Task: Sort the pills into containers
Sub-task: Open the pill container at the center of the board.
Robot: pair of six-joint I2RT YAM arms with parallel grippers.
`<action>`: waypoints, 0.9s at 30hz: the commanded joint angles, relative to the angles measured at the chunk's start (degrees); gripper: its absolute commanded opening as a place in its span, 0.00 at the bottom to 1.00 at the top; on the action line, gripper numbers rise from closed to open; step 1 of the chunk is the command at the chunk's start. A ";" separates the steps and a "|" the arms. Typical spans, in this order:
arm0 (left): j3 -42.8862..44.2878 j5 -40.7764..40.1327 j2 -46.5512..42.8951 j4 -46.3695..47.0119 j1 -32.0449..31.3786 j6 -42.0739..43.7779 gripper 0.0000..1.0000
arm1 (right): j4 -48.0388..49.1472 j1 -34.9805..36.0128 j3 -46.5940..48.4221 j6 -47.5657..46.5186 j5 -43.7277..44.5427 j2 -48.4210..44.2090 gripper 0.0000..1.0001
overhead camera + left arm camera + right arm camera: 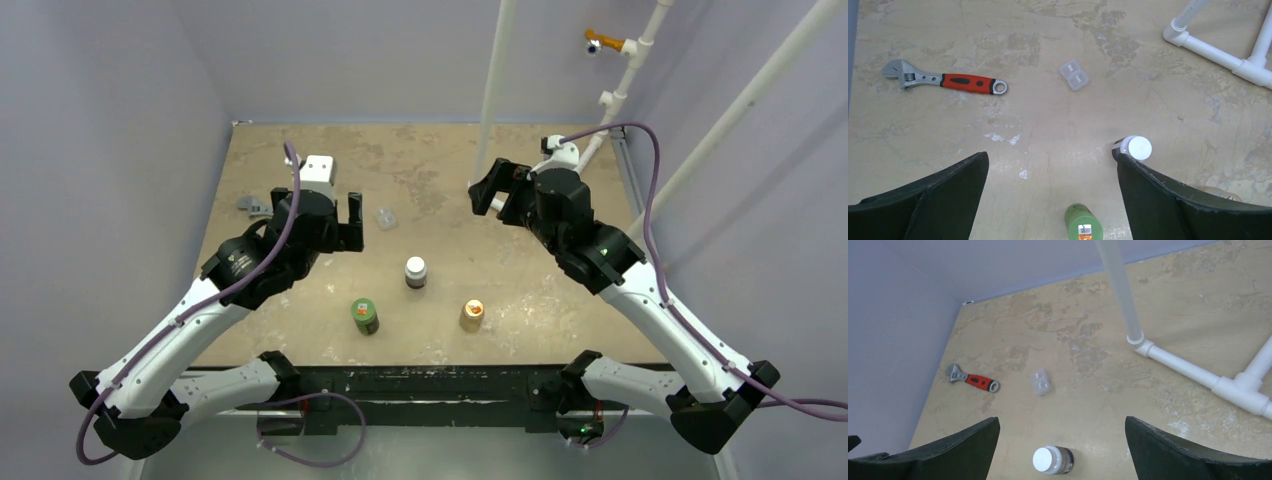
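Both wide open, empty: left gripper [1051,159], right gripper [1062,421]; pills indiscernible; container [1074,75] contents unclear.

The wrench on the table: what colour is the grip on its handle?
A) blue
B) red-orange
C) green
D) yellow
B: in the left wrist view the wrench, lying left of the clear case, has a red-orange grip and a bare metal head.
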 commanded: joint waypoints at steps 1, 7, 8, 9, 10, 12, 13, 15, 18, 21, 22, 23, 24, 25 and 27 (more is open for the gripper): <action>1.65 0.61 -0.67 0.64 0.29 1.49 1.00 | -0.19 -0.11 1.73 -1.32 0.88 0.03 0.99; 1.64 2.37 -0.62 0.21 0.73 1.00 1.00 | 1.13 0.03 -0.85 -2.41 0.57 0.12 0.99; 1.46 3.01 -0.53 0.28 1.13 0.92 1.00 | 1.86 0.03 -1.48 -2.43 0.07 0.20 0.99; 1.30 3.98 -0.38 0.41 1.71 0.95 1.00 | 2.24 0.04 -1.95 -2.38 -0.32 0.43 0.99; 1.27 4.80 -0.08 0.28 2.30 0.72 1.00 | 2.52 0.10 -2.13 -2.40 -0.64 0.73 0.99; 1.20 6.35 0.21 -0.05 3.56 0.31 1.00 | 2.60 0.09 -1.73 -2.44 -1.22 1.72 0.99; 1.03 7.25 0.31 -0.05 4.21 0.17 1.00 | 2.59 0.18 -1.50 -2.46 -1.56 2.20 0.99; 0.50 8.52 0.47 0.17 5.36 -0.17 1.00 | 2.37 0.33 -1.05 -2.51 -2.37 3.14 0.99; 0.07 9.87 0.98 -0.09 6.28 -0.59 1.00 | 2.88 1.22 -2.09 -2.55 -3.89 3.75 0.99; -1.09 10.60 0.69 -0.15 6.87 -1.11 1.00 | 3.42 2.84 -4.01 -2.19 -4.68 5.04 0.99; -1.55 10.89 0.42 -0.10 7.32 -1.28 1.00 | 3.51 3.48 -4.47 -2.00 -4.98 5.85 0.99; -2.09 11.32 0.18 0.18 7.76 -1.40 1.00 | 3.61 4.18 -4.73 -1.80 -4.92 6.75 0.98; -2.61 11.60 -0.01 0.48 8.16 -1.46 1.00 | 3.88 4.93 -5.01 -1.66 -4.90 7.80 0.98; -3.06 11.78 -0.11 0.55 8.73 -1.84 1.00 | 4.22 5.51 -5.02 -1.71 -4.82 8.99 0.98; -3.88 12.42 0.16 0.61 10.17 -2.99 1.00 | 4.38 6.83 -3.96 -1.91 -4.86 12.18 0.96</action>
